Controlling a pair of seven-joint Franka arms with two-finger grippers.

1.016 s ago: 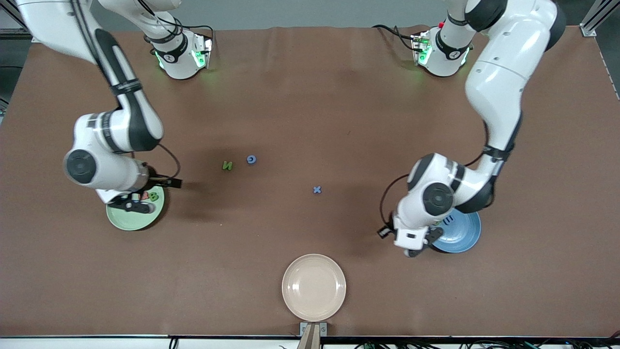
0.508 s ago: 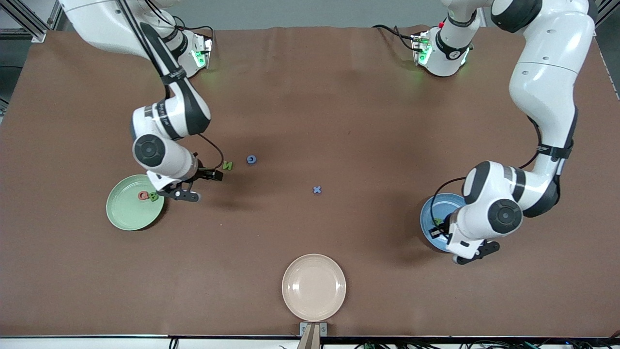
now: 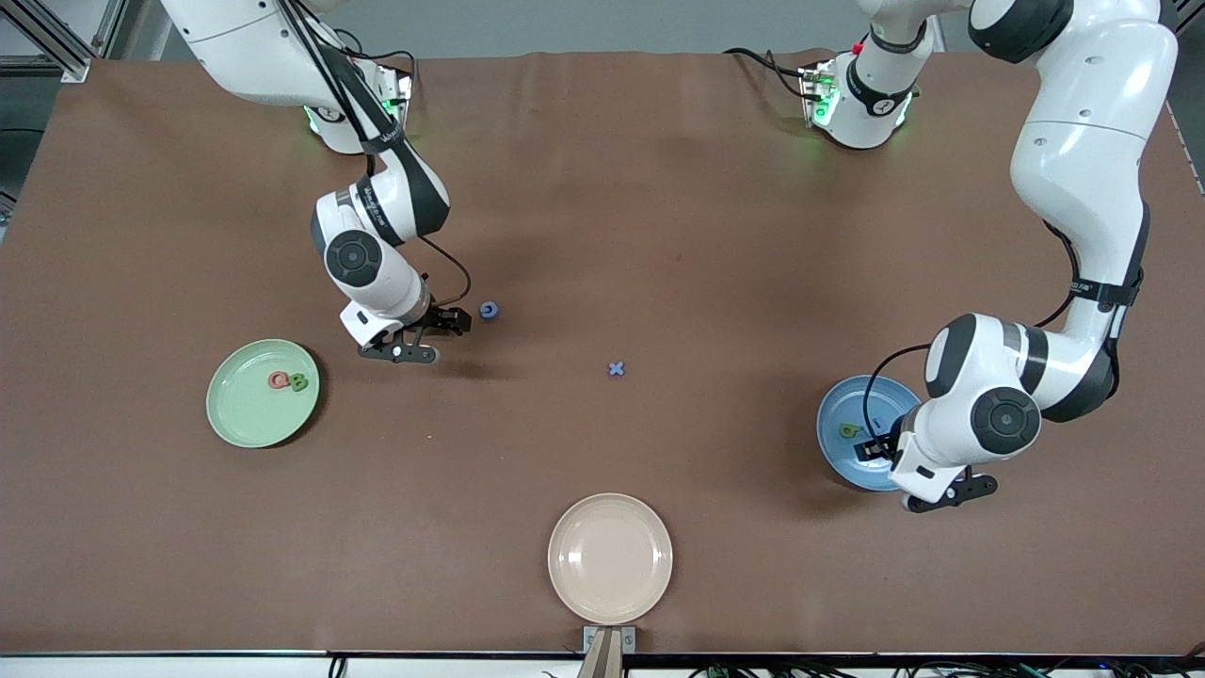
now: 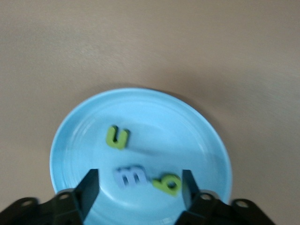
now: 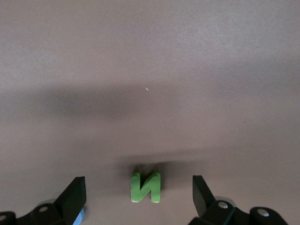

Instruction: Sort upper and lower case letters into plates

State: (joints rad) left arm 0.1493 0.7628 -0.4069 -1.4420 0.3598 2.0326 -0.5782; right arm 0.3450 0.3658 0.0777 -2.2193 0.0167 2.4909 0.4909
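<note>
My right gripper (image 3: 400,352) hangs open over the green letter N (image 5: 146,187), which lies on the table between its fingers (image 5: 75,197). In the front view the hand hides that N. A blue c (image 3: 489,310) lies right beside it, and a blue x (image 3: 617,368) sits mid-table. The green plate (image 3: 247,419) holds a red letter (image 3: 278,380) and a green B (image 3: 298,382). My left gripper (image 3: 944,496) is open over the blue plate (image 3: 847,405). In that plate (image 4: 178,131) lie a green u-shaped letter (image 4: 117,137), a blue m (image 4: 131,176) and a green b (image 4: 168,183).
A beige plate (image 3: 610,557) sits at the table edge nearest the front camera, midway along. Both arm bases stand along the edge farthest from that camera.
My right gripper left the green plate and moved over the N. My left gripper travelled across the blue plate toward the left arm's end and opened.
</note>
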